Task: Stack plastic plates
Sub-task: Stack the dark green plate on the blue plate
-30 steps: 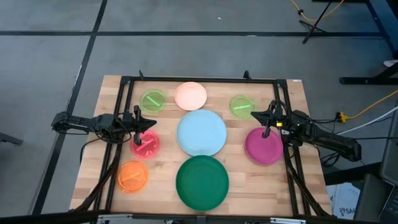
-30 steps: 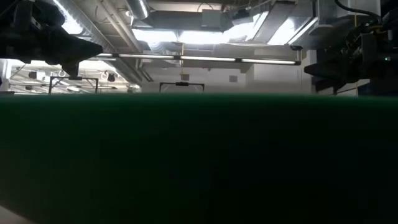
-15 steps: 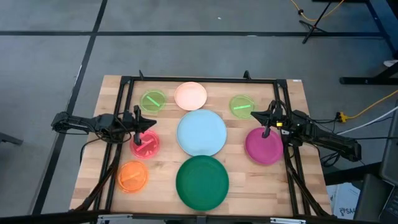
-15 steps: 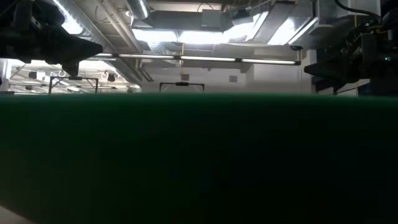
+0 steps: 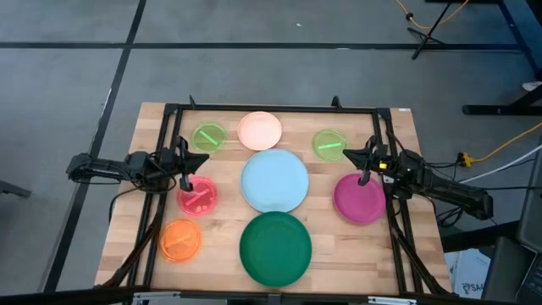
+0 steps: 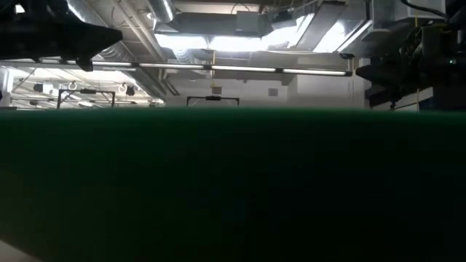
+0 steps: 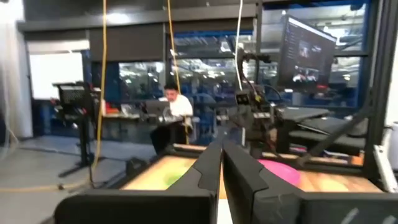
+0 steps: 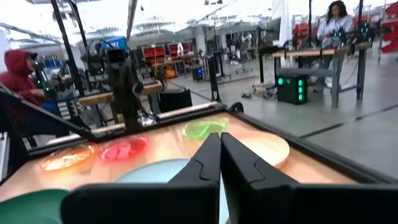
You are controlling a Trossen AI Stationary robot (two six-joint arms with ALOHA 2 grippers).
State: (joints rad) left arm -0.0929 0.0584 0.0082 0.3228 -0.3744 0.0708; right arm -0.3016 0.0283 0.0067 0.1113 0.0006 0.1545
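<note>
Backing off a little, the left tool [image 5: 188, 167] now hovers clenched at the pink-red plate's [image 5: 197, 199] far rim; the right tool [image 5: 364, 164], clenched too, hangs beside the right green plate. Eight plates lie unstacked on the worktop [image 5: 406, 144]: two large, two medium, four small.

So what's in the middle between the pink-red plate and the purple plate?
The big light blue plate lies between the pink-red plate and the magenta plate, shown in the high view.
</note>
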